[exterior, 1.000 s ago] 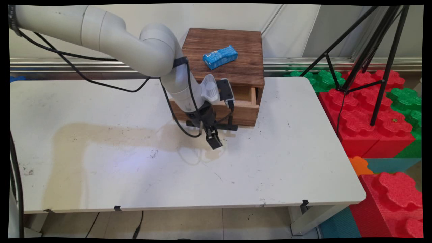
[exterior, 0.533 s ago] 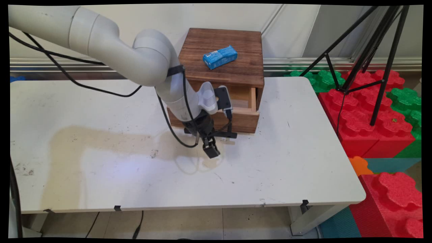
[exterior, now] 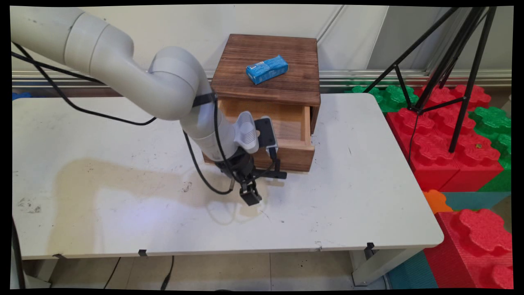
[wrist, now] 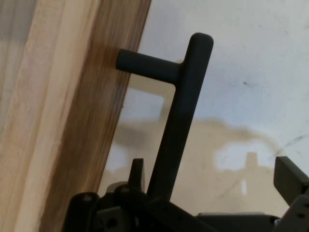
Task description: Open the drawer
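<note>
The gripper [exterior: 250, 199] hangs low in the middle of the frame, tips pointing down at the table [exterior: 348, 196]. From the hand camera its fingers [wrist: 288, 175] stand well apart. The black handle [wrist: 181, 111] runs up between them, close against the finger on the picture's left and clear of the one on the right. So the gripper [wrist: 212, 169] is spread around the handle, not pinched on it.

That handle [exterior: 275, 174] sticks out from the front of a drawer [exterior: 295, 152], which stands pulled out of a wooden box [exterior: 266, 49] at top centre. The drawer's pale inside shows, and I see nothing in the part not hidden by the arm. In the hand view the drawer front [wrist: 63, 121] fills the left side.

A blue packet [exterior: 267, 69] lies on top of the box, slanted. The arm casts a brownish shadow on the table, spreading left from the gripper. Off the right edge are red and green foam blocks [exterior: 450, 143] with a black tripod [exterior: 450, 61] standing on them.
</note>
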You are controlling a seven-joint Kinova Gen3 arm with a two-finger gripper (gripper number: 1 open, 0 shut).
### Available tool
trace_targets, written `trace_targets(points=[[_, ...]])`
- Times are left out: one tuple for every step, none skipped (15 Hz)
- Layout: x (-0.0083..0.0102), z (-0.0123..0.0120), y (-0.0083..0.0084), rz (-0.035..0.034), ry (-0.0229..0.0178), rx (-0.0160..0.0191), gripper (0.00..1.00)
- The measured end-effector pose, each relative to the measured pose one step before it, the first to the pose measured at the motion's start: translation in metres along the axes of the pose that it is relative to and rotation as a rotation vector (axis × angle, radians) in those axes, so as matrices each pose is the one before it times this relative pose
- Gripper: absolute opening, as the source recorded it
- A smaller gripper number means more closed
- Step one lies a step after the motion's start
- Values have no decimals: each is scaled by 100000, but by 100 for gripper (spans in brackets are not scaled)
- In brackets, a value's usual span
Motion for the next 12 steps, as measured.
trace_targets(points=[[-174,-84,474,65,-132,-110,100],[-105,-61,346,69,-81,-65,100],[-103,-77,364,-38,0,-49,100],[-116,-90,416,-71,-35,-63,100],[-104,-94,401,-133,-5,-83,100],[-81,-86,361,-113,12,-82,100],[-46,-43,199,-79,-26,-41,100],[-72,-87,380,-215,7,-111,100],[-38,-47,198,-122,-1,-55,100],[-77,-92,357,-275,-13,-72,100],[-68,-87,353,-220,13,-91,100],[-69,-85,347,-193,-29,-95,100]])
